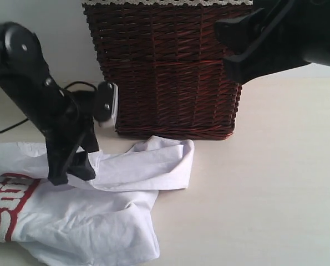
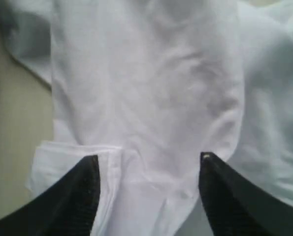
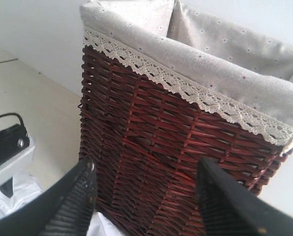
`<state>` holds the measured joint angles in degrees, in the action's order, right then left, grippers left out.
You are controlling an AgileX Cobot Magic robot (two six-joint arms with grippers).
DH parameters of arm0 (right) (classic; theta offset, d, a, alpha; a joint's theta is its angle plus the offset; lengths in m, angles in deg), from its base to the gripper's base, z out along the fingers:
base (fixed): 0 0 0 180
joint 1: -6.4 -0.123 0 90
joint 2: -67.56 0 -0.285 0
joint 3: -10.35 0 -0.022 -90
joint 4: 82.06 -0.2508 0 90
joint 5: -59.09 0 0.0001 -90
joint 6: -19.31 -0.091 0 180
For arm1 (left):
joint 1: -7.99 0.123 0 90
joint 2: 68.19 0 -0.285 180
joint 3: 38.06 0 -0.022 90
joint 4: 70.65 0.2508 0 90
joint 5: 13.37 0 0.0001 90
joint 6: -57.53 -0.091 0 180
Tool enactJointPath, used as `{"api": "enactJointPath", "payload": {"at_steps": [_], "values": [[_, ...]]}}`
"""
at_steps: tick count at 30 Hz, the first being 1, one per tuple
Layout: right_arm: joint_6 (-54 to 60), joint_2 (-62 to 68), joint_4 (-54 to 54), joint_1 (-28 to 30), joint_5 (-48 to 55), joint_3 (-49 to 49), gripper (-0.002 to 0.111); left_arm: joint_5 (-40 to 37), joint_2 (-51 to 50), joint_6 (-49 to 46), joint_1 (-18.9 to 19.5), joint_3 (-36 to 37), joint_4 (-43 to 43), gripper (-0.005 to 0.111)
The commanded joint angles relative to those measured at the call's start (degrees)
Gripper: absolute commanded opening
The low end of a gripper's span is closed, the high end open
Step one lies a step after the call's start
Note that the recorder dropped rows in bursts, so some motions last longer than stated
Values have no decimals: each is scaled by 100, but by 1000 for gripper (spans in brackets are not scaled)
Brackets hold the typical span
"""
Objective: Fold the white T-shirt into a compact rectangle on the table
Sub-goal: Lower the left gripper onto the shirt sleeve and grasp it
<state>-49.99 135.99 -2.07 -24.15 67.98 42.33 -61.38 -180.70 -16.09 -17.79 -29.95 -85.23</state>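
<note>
The white T-shirt (image 1: 98,221) lies crumpled on the surface (image 1: 275,183), in front of the basket (image 1: 170,72). It is not folded yet. The left pincer (image 2: 149,158) is down at the cloth with its jaws spread, likely ready to pinch an edge. The right pincer (image 3: 144,167) is spread too and empty. It hangs up by the basket, out of the way.

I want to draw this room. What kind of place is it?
Probably a robot test room for folding laundry: a white T-shirt lies rumpled on a pale table, a wicker basket stands behind it, and a black robot arm reaches over.
</note>
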Motion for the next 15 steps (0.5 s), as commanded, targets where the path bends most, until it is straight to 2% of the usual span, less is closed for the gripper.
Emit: {"api": "enactJointPath", "payload": {"at_steps": [1,3,4,9,11,15], "values": [[34,-43,-56,-6,22,26,58,840,-182,-243,-226,418,532,58],[34,-43,-56,-6,22,26,58,1181,-282,-68,-226,459,737,56],[34,-43,-56,-6,22,26,58,1384,-340,121,-214,480,873,52],[34,-43,-73,-6,22,26,58,1148,-435,250,-214,481,1151,22],[34,-43,-73,-6,22,26,58,968,-398,250,-214,481,1198,18],[34,-43,-128,-6,22,26,58,979,-350,250,-214,481,1293,19]]}}
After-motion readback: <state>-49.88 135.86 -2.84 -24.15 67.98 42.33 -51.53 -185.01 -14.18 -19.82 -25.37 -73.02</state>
